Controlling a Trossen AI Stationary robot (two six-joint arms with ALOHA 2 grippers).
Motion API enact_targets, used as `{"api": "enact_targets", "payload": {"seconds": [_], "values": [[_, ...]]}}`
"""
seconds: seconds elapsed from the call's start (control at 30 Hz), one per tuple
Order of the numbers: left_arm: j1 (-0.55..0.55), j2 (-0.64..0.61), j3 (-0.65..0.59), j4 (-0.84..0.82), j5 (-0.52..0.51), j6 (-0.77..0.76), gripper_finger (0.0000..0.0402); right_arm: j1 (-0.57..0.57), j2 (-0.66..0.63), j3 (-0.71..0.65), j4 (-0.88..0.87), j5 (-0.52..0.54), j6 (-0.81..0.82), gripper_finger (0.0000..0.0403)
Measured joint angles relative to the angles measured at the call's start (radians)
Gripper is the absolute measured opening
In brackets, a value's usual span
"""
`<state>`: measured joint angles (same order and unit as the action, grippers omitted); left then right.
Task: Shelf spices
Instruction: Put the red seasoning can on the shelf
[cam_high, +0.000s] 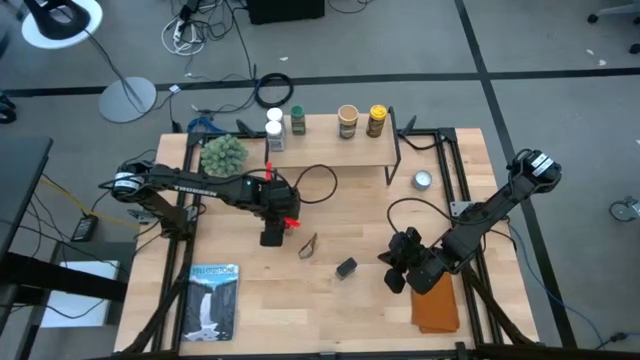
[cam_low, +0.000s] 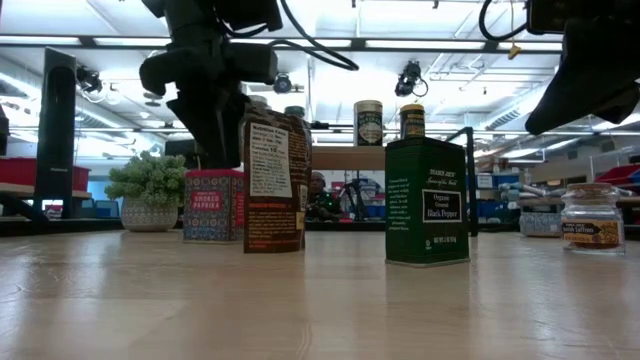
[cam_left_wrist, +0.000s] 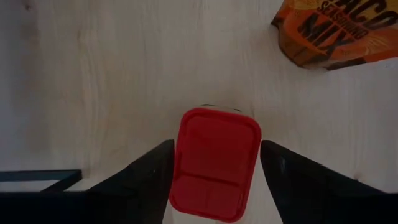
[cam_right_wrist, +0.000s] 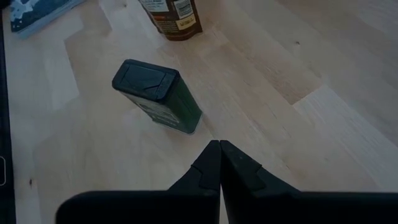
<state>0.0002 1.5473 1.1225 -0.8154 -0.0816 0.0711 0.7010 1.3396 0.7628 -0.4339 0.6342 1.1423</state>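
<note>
Light-wood tabletop (cam_high: 250, 300) carried everything, with grey floor and cables around it. At the left gripper (cam_left_wrist: 214, 168) the two dark fingers (cam_left_wrist: 146, 177) stood apart on either side of a red-lidded tin (cam_left_wrist: 214, 163), close to its sides; whether they pressed it could not be told. From the low camera this was the smoked paprika tin (cam_low: 212, 204), upright on the wood below that arm. Just beside it stood a brown seasoning packet (cam_low: 275, 180), its orange face showing in the left wrist view. Near that stood the dark green black pepper tin (cam_low: 426, 201), upright with its lid closed, well apart from the paprika.

Beyond the pepper tin, the right gripper (cam_right_wrist: 219, 163) hung low over bare wood with its fingertips pressed together and nothing between them, next to an orange cloth (cam_high: 436, 305) at the table's front edge.

On the shelf (cam_high: 330, 150), along the back edge, stood two white-capped jars (cam_high: 274, 132), a green-capped jar (cam_high: 297, 121), a tan canister (cam_high: 347, 121) and a yellow-capped jar (cam_high: 377, 120), with open board between the two groups. A fuzzy green plant (cam_high: 222, 154) sat at the shelf's left end and a flat silver tin (cam_high: 422, 180) off its right end. A small glass jar (cam_low: 592, 216) stood alone to one side in the low view. A blue booklet (cam_high: 212, 298) lay near the front-left corner.
</note>
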Motion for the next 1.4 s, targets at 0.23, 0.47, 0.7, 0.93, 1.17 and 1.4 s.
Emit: {"api": "enact_targets", "payload": {"seconds": [0.23, 0.47, 0.7, 0.93, 1.17, 1.4], "values": [[0.000, 0.000, 0.000, -0.016, -0.004, 0.001, 0.0286, 0.000, 0.000, 0.000, 0.015, 0.000, -0.004, 0.0003], [0.000, 0.004, 0.000, -0.054, -0.049, 0.029, 0.0314, 0.000, 0.000, 0.000, 0.015, 0.000, -0.011, 0.0004], [0.000, 0.073, 0.000, -0.041, 0.001, 0.101, 0.0299, 0.000, 0.000, 0.000, 0.017, 0.000, -0.012, 0.0004], [0.000, 0.138, 0.000, -0.042, 0.001, 0.135, 0.0283, 0.000, 0.000, 0.000, 0.019, 0.000, -0.021, 0.0002], [0.000, 0.137, 0.001, -0.045, 0.003, 0.132, 0.0215, 0.000, 0.000, 0.000, 0.019, 0.000, -0.027, 0.0005], [0.001, 0.137, 0.091, -0.128, -0.016, 0.134, 0.0208, 0.000, 0.000, 0.000, 0.021, 0.000, -0.027, 0.0002]]}}
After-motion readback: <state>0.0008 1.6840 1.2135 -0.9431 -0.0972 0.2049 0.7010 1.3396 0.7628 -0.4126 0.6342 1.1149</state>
